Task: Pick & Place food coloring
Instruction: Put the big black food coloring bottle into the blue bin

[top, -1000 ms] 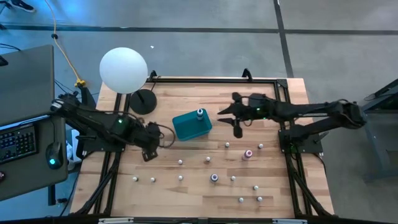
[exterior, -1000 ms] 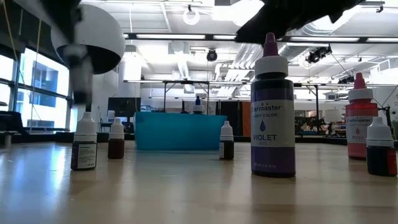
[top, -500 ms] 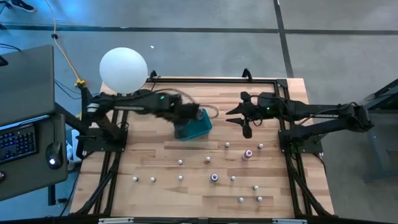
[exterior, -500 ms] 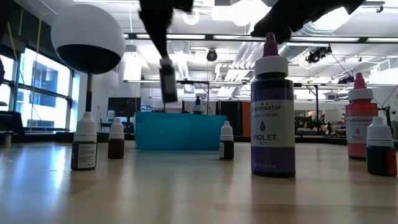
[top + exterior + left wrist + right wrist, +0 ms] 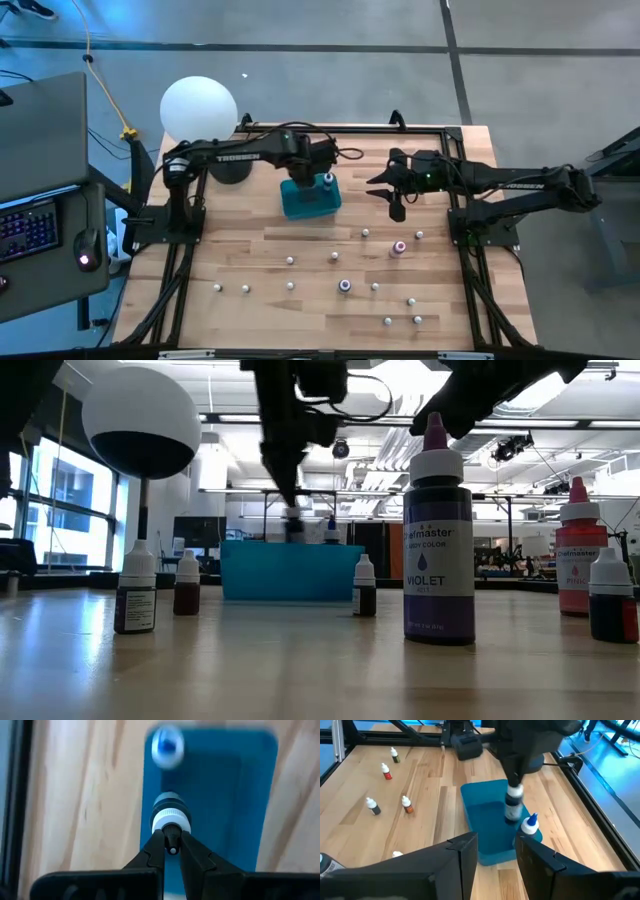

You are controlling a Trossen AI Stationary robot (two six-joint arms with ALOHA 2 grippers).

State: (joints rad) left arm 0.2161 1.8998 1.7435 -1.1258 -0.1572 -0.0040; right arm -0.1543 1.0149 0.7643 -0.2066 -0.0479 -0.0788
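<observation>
Left gripper, clamped on a small bottle, now over the teal tub, up from the left; release next. Right gripper apart, waiting right.

Wooden slat table, black frame around its edge. Teal tub upper centre of high view. Small white-capped food coloring bottles scattered over lower half; larger violet bottle lower centre, pink one to its upper right.
</observation>
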